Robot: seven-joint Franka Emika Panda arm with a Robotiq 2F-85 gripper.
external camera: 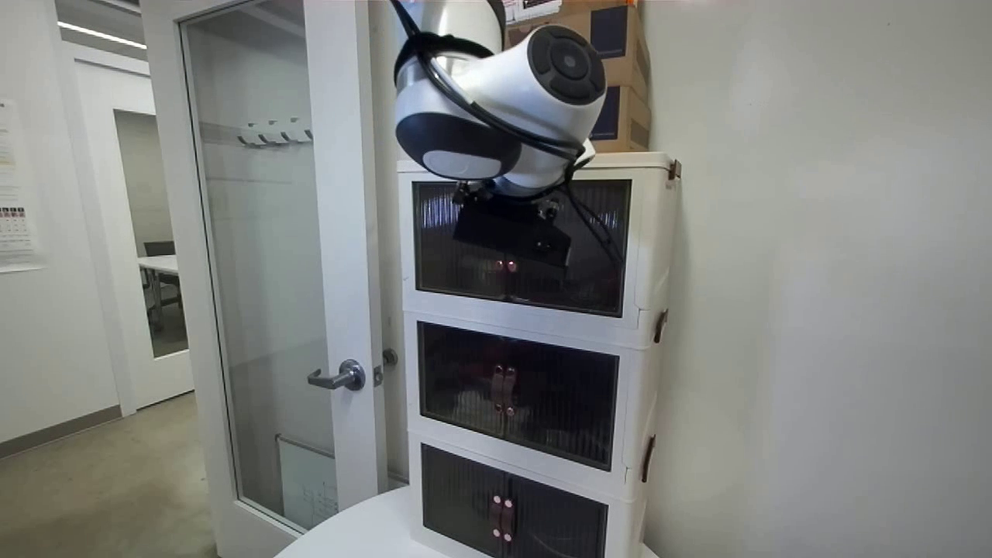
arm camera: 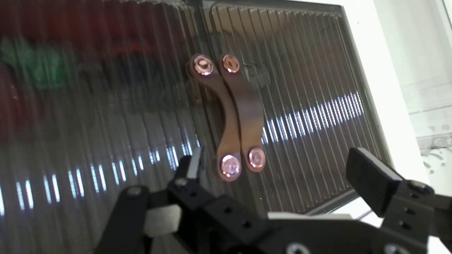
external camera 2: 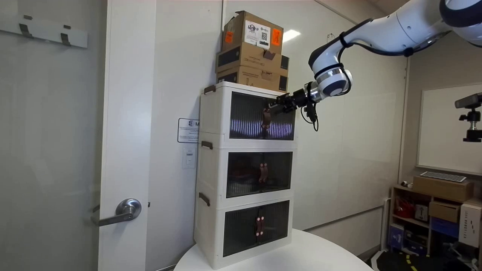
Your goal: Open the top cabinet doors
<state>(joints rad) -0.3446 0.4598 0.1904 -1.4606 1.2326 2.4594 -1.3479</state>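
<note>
Robotiq's two-finger gripper (arm camera: 277,158) has its fingers (arm camera: 374,181) spread well apart and nothing between them. Ahead of it, reaching far below, stands the white three-tier cabinet (external camera 2: 211,171); above it, on the cabinet's top, sits a pile of cardboard boxes (external camera 2: 252,57). A hard tug this high could rock the cabinet and shed a box. Directly before the gripper are the closed, ribbed, smoky top cabinet doors (external camera 2: 246,113); pushing in too far could drive a finger against a panel and flex or crack it. Just beyond the fingers lie two brown strap handles (arm camera: 249,109), off-centre toward one finger in the wrist view, so that finger may well strike first. Because the straps run almost edge to edge, closing on them would likely catch both, and they would then fight as the doors swing apart; their slant to the gripper also invites a slip off the coppery rivets (arm camera: 230,165). Whether a finger touches a panel, I cannot tell.
</note>
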